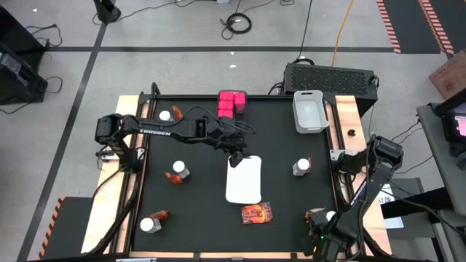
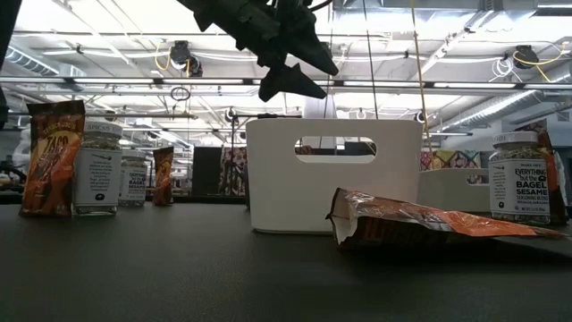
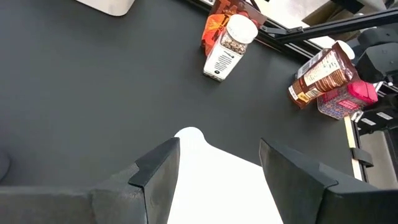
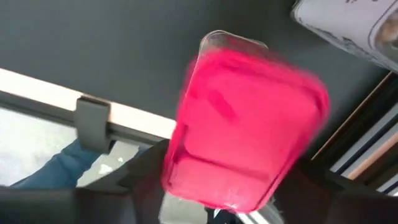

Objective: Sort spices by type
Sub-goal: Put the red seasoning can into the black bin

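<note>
Left arm stretches from the table's 9 o'clock edge in to the centre, and its left gripper (image 1: 237, 155) hangs over the 12 o'clock end of the white tray (image 1: 245, 185), fingers parted with nothing between them. The left wrist view confirms it: two dark fingers (image 3: 155, 171) straddle a white corner, empty air in the gap.

Right arm is folded down at the 4 o'clock corner. From above, the right gripper (image 1: 318, 217) is mostly buried under the arm, but the right wrist view fills with a pink box (image 4: 245, 127) sitting between its fingers; whether they are clamped on it, I cannot tell.

Above again: a block of pink boxes (image 1: 231, 103) at 12 o'clock, a grey bin (image 1: 310, 111) at 1 o'clock, jars (image 1: 180, 169) with white caps scattered at 9, 7, 10 and 3 o'clock, and a red-orange packet (image 1: 256, 212) lying flat at 6 o'clock.

The low view shows the labels on the jars.
</note>
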